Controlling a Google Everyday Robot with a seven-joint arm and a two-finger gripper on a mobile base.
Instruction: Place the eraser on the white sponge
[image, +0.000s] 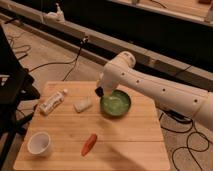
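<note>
The white arm (150, 87) is reaching in from the right, bending down over the wooden worktop (125, 147). At its tip, the gripper (99, 92) is raised above the left rim of the green dish (115, 104), showing up only as a small dark shape against the wood. Released or clenched, I cannot tell from here. I also cannot tell whether that dark shape is the gripper alone or the gripper with the eraser in it, and the eraser is not standing out anywhere else as a separate block.

The white sponge (83, 104) is lying flat on the worktop just left of the dish, a little below and to the left of the gripper and apart from it, with its top bare. Further left, the white tube with a label (52, 103) is lying on a slant near the worktop's left edge. Down at the near left corner, the white cup (40, 144) is standing upright. The orange carrot (89, 144) is lying toward the front middle, well apart from the sponge and the dish. Cables (65, 60) are trailing over the floor behind the worktop.
</note>
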